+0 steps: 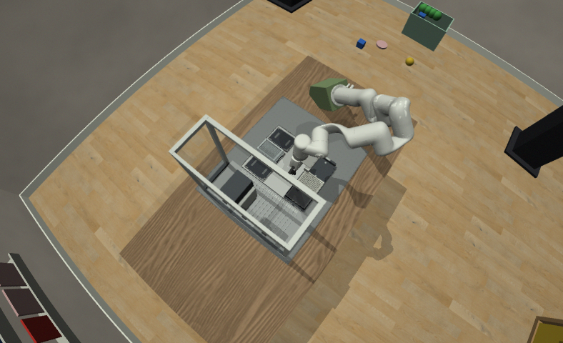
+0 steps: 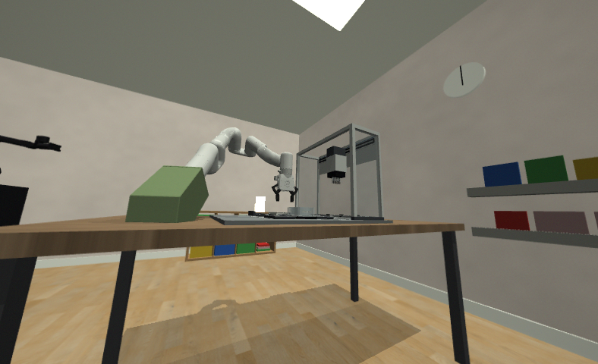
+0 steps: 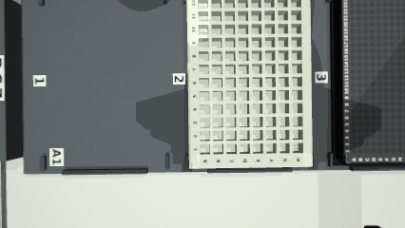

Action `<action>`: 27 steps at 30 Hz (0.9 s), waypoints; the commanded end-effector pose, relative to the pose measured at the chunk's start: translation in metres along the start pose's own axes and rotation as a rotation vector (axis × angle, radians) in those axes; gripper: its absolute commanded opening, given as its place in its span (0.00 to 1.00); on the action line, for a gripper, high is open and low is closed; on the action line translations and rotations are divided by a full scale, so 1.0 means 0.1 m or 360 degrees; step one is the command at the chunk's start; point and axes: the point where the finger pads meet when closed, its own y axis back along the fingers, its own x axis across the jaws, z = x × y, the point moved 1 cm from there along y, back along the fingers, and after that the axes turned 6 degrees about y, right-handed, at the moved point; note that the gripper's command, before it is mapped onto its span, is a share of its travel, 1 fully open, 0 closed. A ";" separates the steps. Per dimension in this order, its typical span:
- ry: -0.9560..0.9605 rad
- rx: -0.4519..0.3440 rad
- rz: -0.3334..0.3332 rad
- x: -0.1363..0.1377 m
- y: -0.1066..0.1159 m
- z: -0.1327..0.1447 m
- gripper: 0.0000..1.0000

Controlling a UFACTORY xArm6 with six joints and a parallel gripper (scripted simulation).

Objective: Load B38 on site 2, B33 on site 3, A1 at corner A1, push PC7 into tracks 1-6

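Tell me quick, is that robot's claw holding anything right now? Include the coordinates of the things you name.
Gripper (image 1: 292, 171) (image 2: 284, 198): open, holding nothing, raised above the cream-coloured plate (image 1: 311, 181) (image 3: 250, 83).

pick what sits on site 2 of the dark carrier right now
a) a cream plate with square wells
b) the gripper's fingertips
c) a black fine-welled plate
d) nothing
A: the cream square-welled plate lies between the labels 2 and 3 on the dark grey carrier.
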 end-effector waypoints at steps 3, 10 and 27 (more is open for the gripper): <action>0.0002 -0.0002 0.0004 0.01 0.10 0.00 1.00; 0.0002 -0.0002 0.0004 0.01 0.22 0.00 1.00; 0.0002 -0.0002 0.0004 0.01 0.33 0.00 1.00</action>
